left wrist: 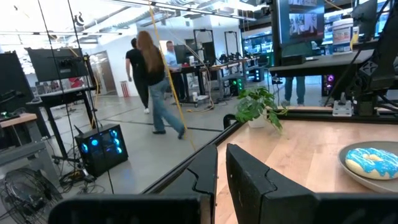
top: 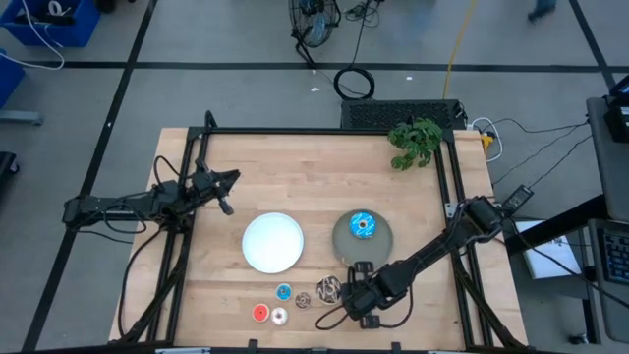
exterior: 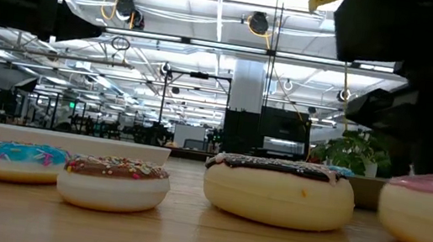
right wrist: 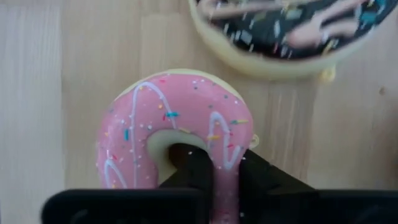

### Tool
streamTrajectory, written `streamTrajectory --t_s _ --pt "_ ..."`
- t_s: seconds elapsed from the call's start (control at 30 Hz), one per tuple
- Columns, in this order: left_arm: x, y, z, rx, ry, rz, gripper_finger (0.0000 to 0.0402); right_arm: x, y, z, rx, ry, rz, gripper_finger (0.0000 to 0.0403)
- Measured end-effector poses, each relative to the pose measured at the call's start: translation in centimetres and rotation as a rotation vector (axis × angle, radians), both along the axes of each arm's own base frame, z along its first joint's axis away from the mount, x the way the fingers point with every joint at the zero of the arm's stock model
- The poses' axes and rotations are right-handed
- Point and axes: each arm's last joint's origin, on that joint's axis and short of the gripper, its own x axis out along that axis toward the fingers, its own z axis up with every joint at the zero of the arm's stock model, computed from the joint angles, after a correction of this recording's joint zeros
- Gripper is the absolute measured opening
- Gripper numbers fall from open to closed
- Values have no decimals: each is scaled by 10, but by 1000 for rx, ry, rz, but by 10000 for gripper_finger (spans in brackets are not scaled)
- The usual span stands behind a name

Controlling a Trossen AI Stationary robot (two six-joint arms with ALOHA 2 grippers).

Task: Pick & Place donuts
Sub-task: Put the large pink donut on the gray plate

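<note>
Right hand low at the near edge of the worktop, clamped on the pink donut: one finger sits in the hole, the other against the outer rim, pinching one side of the ring. Pink donut lies flat, icing up, no long axis to speak of; the gripped side faces the wrist, the free arc points away toward the brown donut with sprinkles, which lies just beyond it, apart by a narrow strip of wood. High view hides the pink donut under the right hand and shows only part of the brown donut just beside it; right wrist view alone shows the clamp. Low view shows the pink donut resting on the wood at picture right, the brown donut beside it, a tiny brown donut and a tiny blue donut further left. In the high view the four tiny rings lie left of the hand: red, white, blue, brown. Behind these, the white plate, and the grey plate carrying the blue donut with sprinkles, flat. Left hand hangs above the far left of the worktop, fingers nearly together, gripping nothing. Green plant at the far right corner.
</note>
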Motion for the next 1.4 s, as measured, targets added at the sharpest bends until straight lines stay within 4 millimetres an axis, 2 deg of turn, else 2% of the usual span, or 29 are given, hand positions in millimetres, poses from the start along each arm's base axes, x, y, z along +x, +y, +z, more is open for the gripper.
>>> streamTrajectory --t_s 0.1,0.27,0.5,0.73,1.13,1.4 --pt "0 0 0 -1 0 -1 42 -2 -3 8 5 1 -11 8" --pt "0 0 0 -1 -1 -1 42 -8 -8 32 28 -36 -21 17" --pt "0 0 0 -1 0 0 42 -16 -13 65 81 -110 -23 8" --pt "0 0 0 -1 2 0 42 -33 -24 91 96 -77 -67 9" --pt "0 0 -1 -1 8 0 42 -60 -59 131 83 -53 -110 10" --pt "0 0 -2 0 18 1 42 -82 -88 156 16 -76 -213 10"
